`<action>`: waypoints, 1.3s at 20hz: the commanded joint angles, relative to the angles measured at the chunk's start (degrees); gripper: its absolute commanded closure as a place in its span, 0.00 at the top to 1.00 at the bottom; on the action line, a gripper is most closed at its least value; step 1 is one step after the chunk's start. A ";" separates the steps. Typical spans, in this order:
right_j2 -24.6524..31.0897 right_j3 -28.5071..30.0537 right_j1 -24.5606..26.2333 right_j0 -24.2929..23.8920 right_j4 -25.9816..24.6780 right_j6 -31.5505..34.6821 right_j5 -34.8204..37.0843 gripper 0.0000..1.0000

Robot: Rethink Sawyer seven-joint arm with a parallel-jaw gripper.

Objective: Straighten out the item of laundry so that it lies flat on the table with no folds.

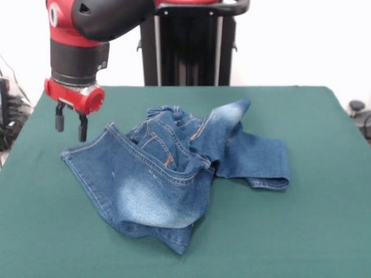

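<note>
The item of laundry, a pair of small blue denim jeans (pixel 174 174) with pale faded patches and orange-tan stitching, lies crumpled in the middle of the dark green table (pixel 313 231). The waistband is folded over itself, one leg runs to the right and another part bunches up at the back. My gripper (pixel 71 128) hangs from the red and black arm at the left, just above and beyond the jeans' left corner. Its two black fingers (pixel 83 128) stand apart with nothing between them, and they are clear of the cloth.
A black pedestal (pixel 188 43) rises behind the table's far edge. Dark equipment (pixel 359 113) sits beyond the right edge, and cables and gear (pixel 11 110) beyond the left edge. Bare green tabletop surrounds the jeans on all sides.
</note>
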 commanded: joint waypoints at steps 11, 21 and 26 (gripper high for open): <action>8.48 -8.25 10.09 -0.12 12.86 9.86 12.47 1.00; 17.17 -10.55 10.11 -12.93 36.29 -34.86 17.20 1.00; 16.53 -10.54 11.35 -15.74 42.49 -37.85 10.10 0.00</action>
